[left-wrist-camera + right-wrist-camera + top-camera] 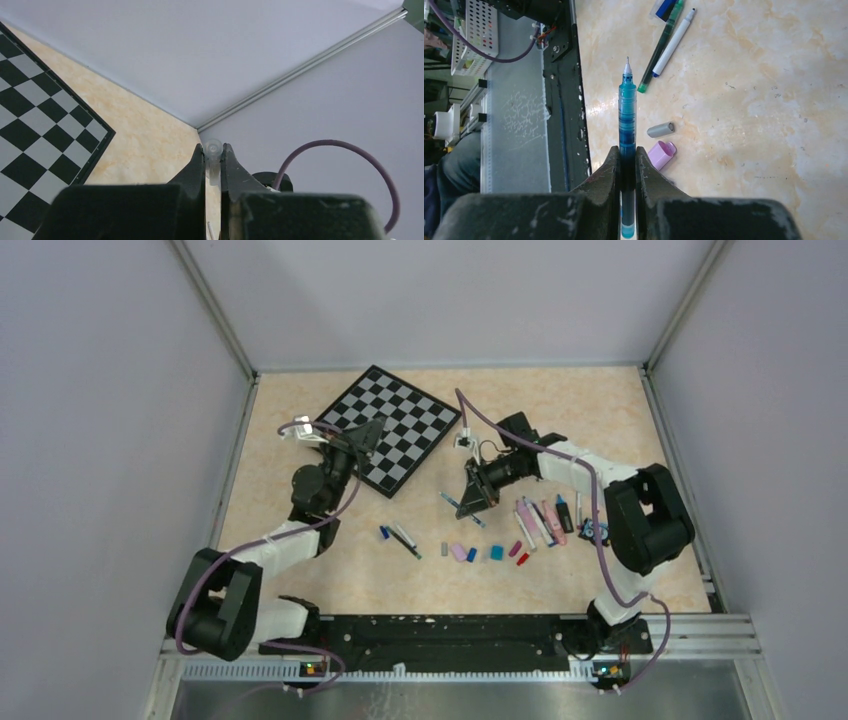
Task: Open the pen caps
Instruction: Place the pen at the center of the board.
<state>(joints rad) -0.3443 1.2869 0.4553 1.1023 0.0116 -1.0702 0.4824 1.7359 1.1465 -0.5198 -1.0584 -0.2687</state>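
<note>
Pen (627, 110), uncapped, clamped in right tool (626, 150).

Got the left arm reaching far, left gripper (372, 432) pinched tight on a clear cap (213, 148) (hardly any gap). Also got the right arm folded in toward the middle, right gripper (470, 502) aimed near, clamped on a teal pen (627, 105).

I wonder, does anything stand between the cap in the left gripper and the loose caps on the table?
Partly: the right gripper, shut on the teal pen, hangs just behind the loose caps, close to that path. The left gripper holds the clear cap up by the checkered board.
</note>
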